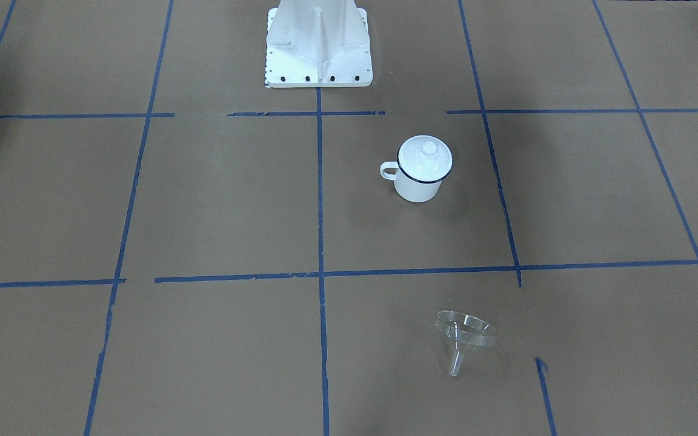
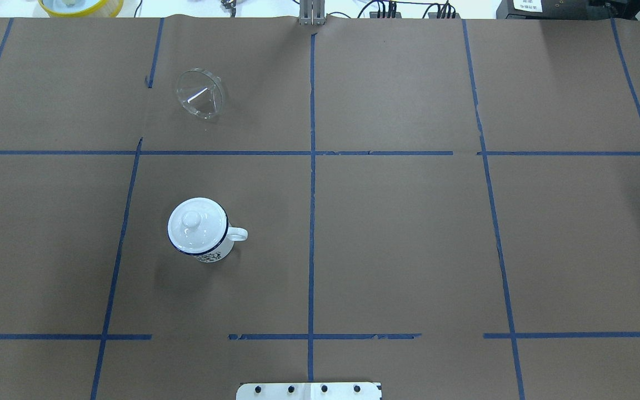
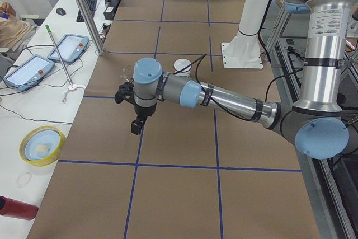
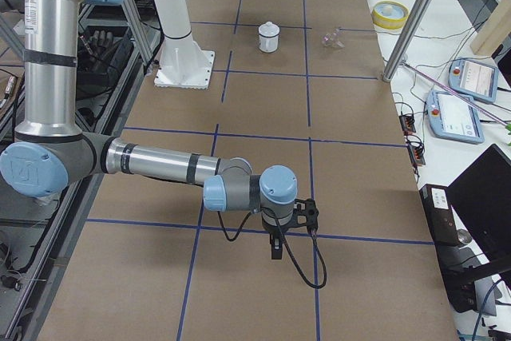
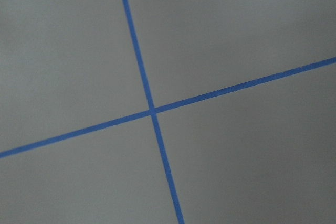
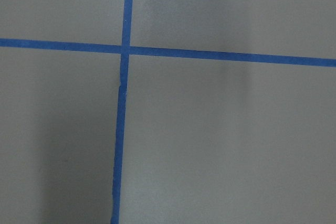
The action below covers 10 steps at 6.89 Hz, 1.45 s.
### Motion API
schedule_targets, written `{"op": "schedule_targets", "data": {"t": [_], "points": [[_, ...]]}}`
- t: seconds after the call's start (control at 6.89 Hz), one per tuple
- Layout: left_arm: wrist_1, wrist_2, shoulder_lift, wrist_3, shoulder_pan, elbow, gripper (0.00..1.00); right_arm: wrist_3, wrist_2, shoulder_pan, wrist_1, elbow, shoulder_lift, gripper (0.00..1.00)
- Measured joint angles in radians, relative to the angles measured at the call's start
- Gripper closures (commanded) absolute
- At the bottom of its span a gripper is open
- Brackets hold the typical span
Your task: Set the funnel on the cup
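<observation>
The cup (image 1: 420, 183) is a white mug with a dark blue rim, upright left of the table's middle in the overhead view (image 2: 213, 253). A white knobbed lid (image 2: 195, 225) sits on it. The clear funnel (image 2: 200, 94) lies tilted on its side at the far left of the table; in the front-facing view it (image 1: 465, 330) is near the front. My left gripper (image 3: 136, 127) hangs over the table's left end, away from both. My right gripper (image 4: 276, 251) hangs over the right end. Both show only in side views, so I cannot tell whether they are open or shut.
The table is brown paper with blue tape lines; both wrist views show only that. The white robot base (image 1: 319, 48) stands at the near edge. A yellow bowl (image 3: 40, 144), teach pendants (image 3: 28, 71) and a metal pole (image 3: 84, 12) are beyond the far edge.
</observation>
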<state>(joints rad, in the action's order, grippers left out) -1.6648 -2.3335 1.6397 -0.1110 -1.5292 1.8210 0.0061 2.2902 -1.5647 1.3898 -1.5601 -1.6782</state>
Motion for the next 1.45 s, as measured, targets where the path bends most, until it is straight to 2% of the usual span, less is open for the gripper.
{"op": "schedule_targets", "data": {"t": [0.15, 0.44, 0.58, 0.73, 0.87, 1.02, 1.16, 1.45], "points": [[-0.102, -0.002, 0.039, 0.057, 0.008, -0.011, 0.00, 0.000, 0.000, 0.000, 0.000, 0.000, 0.000, 0.00], [-0.283, -0.050, 0.050, 0.200, 0.056, -0.015, 0.00, 0.000, 0.000, 0.000, 0.000, 0.000, 0.000, 0.00], [-0.350, -0.076, 0.053, 0.299, 0.155, -0.014, 0.00, 0.000, 0.000, 0.000, 0.000, 0.000, 0.000, 0.00], [-0.379, -0.057, 0.067, 0.484, 0.284, 0.007, 0.00, 0.000, 0.000, 0.000, 0.000, -0.001, 0.000, 0.00], [-0.376, 0.019, 0.081, 0.686, 0.412, 0.054, 0.00, 0.000, 0.000, 0.000, 0.000, 0.000, 0.000, 0.00], [-0.321, 0.125, 0.099, 0.874, 0.547, 0.122, 0.00, 0.000, 0.000, 0.000, 0.000, 0.000, 0.000, 0.00], [-0.197, 0.233, 0.148, 1.040, 0.677, 0.190, 0.00, 0.000, 0.000, 0.000, 0.000, 0.000, 0.000, 0.00], [0.086, 0.401, 0.317, 1.279, 0.874, 0.239, 0.00, 0.000, 0.000, 0.000, 0.000, 0.000, 0.000, 0.00]]}}
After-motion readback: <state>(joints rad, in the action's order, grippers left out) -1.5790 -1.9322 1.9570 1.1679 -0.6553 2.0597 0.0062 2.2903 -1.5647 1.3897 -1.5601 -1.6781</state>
